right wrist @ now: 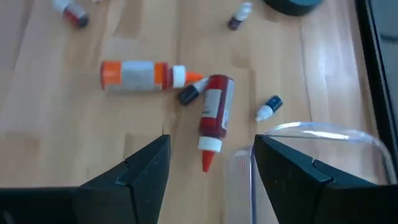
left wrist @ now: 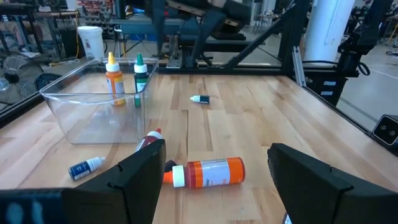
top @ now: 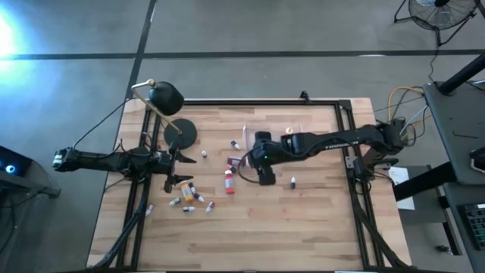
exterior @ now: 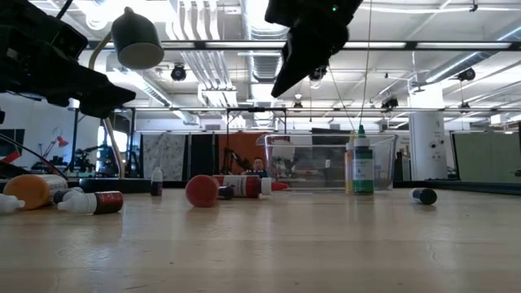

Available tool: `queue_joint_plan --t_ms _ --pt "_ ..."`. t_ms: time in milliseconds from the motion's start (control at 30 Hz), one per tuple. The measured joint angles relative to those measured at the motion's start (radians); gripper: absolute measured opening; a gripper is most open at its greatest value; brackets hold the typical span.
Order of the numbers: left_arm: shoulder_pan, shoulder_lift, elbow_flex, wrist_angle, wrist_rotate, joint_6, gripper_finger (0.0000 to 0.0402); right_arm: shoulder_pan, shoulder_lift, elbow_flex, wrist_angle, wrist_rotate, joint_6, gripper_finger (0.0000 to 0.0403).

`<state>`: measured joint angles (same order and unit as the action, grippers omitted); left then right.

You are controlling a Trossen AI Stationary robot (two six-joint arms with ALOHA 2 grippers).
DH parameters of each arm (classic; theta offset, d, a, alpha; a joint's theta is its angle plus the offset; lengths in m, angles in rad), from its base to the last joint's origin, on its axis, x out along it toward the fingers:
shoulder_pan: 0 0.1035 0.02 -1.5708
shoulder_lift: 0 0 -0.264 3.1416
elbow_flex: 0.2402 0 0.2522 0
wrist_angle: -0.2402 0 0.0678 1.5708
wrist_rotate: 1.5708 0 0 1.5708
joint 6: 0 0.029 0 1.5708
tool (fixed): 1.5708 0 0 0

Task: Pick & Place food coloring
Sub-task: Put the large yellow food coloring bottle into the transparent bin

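The wooden desk (top: 250, 220) stands on a grey floor, with a workshop behind it. At the near left of the desk lies a small heap of tiny bottles (top: 189, 199), and the left claw (top: 176, 168) hovers well above the desk behind them with its fingers apart and nothing between them. More to the middle, an orange bottle (left wrist: 208, 172) and a red bottle (right wrist: 214, 111) lie on their sides, the orange one's tip pointing at the red one's body. The right claw (top: 265, 173) hangs above the desk, beside them, fingers apart and empty too. Behind stands a clear tub (left wrist: 93, 102) with an orange-capped bottle (left wrist: 113, 78) and a green-capped bottle (left wrist: 140, 79) upright inside. One more small bottle (top: 292, 181) lies alone to the right. A black lamp (top: 167, 98) is at the far left.

I judge these bottles light, smooth and round, so they may roll or slip. It seems best to take one across the middle of the body, not at the cap.
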<state>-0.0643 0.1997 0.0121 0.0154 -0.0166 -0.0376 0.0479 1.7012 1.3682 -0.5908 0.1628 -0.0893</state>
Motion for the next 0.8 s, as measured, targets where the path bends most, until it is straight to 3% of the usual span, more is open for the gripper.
queue_joint_plan --t_ms 433,500,567,667,800 --pt "0.0 0.0 -0.001 0.023 -0.001 -0.028 0.0257 0.008 -0.016 0.022 -0.02 -0.006 0.226 0.0223" --pt "-0.004 0.002 -0.001 0.108 0.039 -0.209 0.0257 0.009 -0.024 0.022 -0.049 -0.007 0.261 0.0224" --pt "-0.005 0.0 -0.001 0.22 0.09 -0.506 0.0257 0.006 -0.031 0.022 -0.078 -0.006 0.271 0.0224" --pt "-0.005 0.001 -0.001 0.364 0.064 -0.86 0.0257 0.005 -0.031 0.022 -0.112 -0.003 0.271 0.0224" --pt "-0.005 0.0 -0.001 0.43 -0.062 -1.011 0.0257 0.007 -0.031 0.021 -0.11 0.0 0.267 0.0224"
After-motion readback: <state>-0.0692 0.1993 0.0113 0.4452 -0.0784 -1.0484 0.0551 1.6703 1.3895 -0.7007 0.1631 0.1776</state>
